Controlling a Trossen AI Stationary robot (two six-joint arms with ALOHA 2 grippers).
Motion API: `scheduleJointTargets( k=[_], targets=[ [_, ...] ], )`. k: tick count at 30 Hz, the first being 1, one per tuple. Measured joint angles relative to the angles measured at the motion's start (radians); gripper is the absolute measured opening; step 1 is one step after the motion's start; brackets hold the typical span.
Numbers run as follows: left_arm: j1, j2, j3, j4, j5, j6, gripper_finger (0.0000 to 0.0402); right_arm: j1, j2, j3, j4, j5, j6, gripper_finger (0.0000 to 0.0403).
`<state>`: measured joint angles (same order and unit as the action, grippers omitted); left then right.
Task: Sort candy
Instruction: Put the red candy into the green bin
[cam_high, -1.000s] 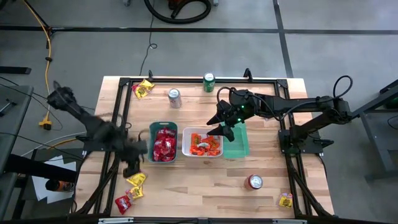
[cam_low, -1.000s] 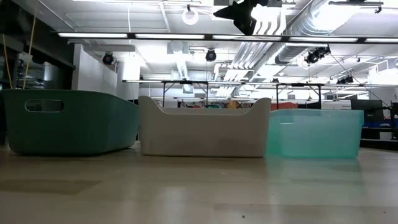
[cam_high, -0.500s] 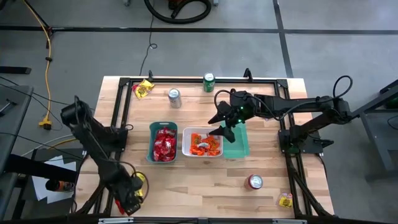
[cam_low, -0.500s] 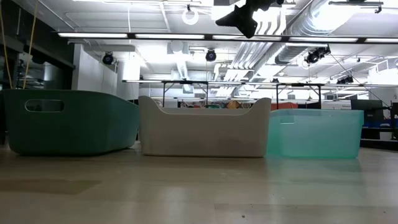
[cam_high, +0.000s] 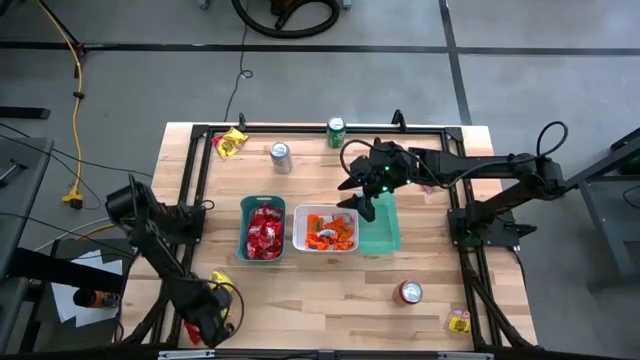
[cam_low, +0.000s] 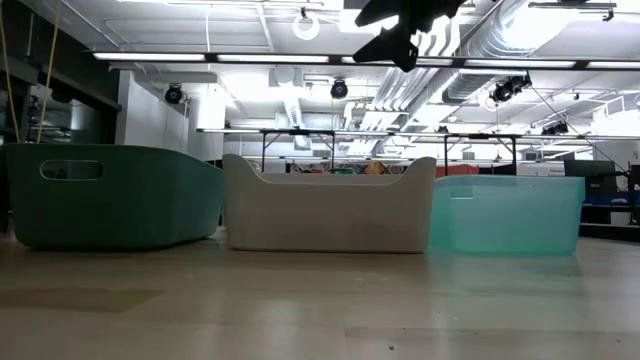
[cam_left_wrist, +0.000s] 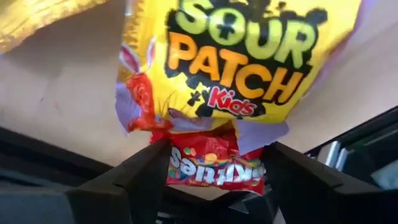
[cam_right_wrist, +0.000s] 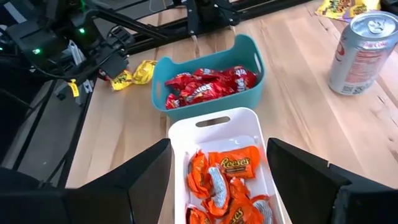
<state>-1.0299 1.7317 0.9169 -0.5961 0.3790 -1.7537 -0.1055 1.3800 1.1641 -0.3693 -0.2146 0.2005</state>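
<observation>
My left gripper (cam_high: 208, 318) is low over the table's near-left corner, open. In the left wrist view, my left gripper (cam_left_wrist: 214, 149) has one finger on each side of a red candy packet (cam_left_wrist: 214, 167); touching or not, I cannot tell. A yellow packet (cam_left_wrist: 249, 56) lies just beyond and overlaps the red packet's edge. The high view shows that yellow packet (cam_high: 222, 290) and the red packet (cam_high: 193, 329). My right gripper (cam_high: 358, 198) (cam_right_wrist: 217, 155) hangs open and empty above the white tray (cam_high: 325, 212) of orange candy (cam_right_wrist: 227, 168).
A dark teal tray (cam_high: 243, 228) holds red candy, and a light teal tray (cam_high: 380, 235) stands right of the white one. Green (cam_high: 336, 132), silver (cam_high: 281, 156) and red (cam_high: 410, 292) cans stand upright. Yellow packets lie at the far left (cam_high: 231, 143) and near right (cam_high: 459, 321).
My left arm has swung from beside the dark teal tray toward the table's near-left corner. Its gripper has come down over the red and yellow packets there. The trays and cans have stayed put.
</observation>
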Motion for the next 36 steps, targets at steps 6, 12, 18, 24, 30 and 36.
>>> scheduleJointTargets(
  k=[6,12,18,24,30,36],
  targets=[
    [0.001,-0.026,0.000,0.001,-0.005,0.150,0.0115,-0.015,0.000,0.000,-0.004,0.000,0.000,0.0261],
    [0.008,-0.226,-0.001,0.035,-0.011,0.282,0.0020,-0.021,0.000,0.000,-0.004,0.000,0.000,0.0261],
    [0.037,-0.545,-0.001,0.030,-0.222,0.536,0.0003,-0.021,0.000,0.000,-0.004,0.000,0.000,0.0261],
    [0.253,-0.763,0.001,-0.156,-0.706,0.876,0.0001,-0.021,0.000,0.000,0.010,0.000,0.023,0.0261],
    [0.601,-0.823,-0.033,-0.162,-0.888,1.263,0.0001,-0.016,0.000,0.000,0.059,-0.004,0.115,0.0261],
    [0.771,-0.901,-0.262,0.231,-0.667,1.424,0.0000,-0.016,0.000,0.000,0.120,-0.088,0.203,0.0261]
  ],
)
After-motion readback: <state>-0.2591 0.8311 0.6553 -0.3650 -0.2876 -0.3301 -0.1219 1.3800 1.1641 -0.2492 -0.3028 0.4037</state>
